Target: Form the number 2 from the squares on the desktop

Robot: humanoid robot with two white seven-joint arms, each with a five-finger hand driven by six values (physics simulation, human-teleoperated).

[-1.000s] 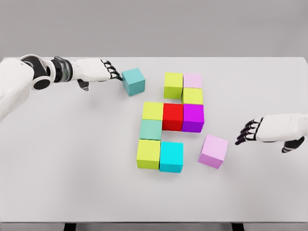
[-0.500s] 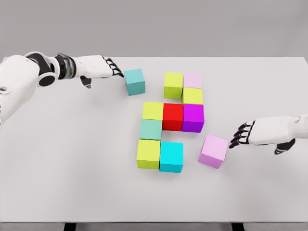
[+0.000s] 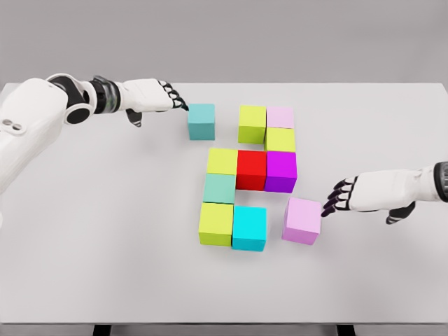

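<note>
My left hand (image 3: pixel 150 96): fingers extended, holding nothing, tips touching the teal cube (image 3: pixel 201 121) near the table's (image 3: pixel 84 231) far edge
My right hand (image 3: pixel 367 194): fingers loosely spread, tips against the pink cube (image 3: pixel 302 220), just right of the cyan cube (image 3: pixel 250 227)
Open room: bare surface along near edge and both sides

Simulated test bench: bare white table (image 3: pixel 105 266), blank grey backdrop.

You see a white table (image 3: pixel 105 245) holding plain, unpatterned cubes: a teal cube (image 3: pixel 201 121), four yellow-green cubes (image 3: pixel 252 124), a pale pink cube (image 3: pixel 281 117), a red cube (image 3: pixel 251 169), a magenta cube (image 3: pixel 281 171), a sea-green cube (image 3: pixel 219 188), a cyan cube (image 3: pixel 249 227) and a lilac cube (image 3: pixel 302 220). Both white hands have black fingers (image 3: pixel 339 196).
</note>
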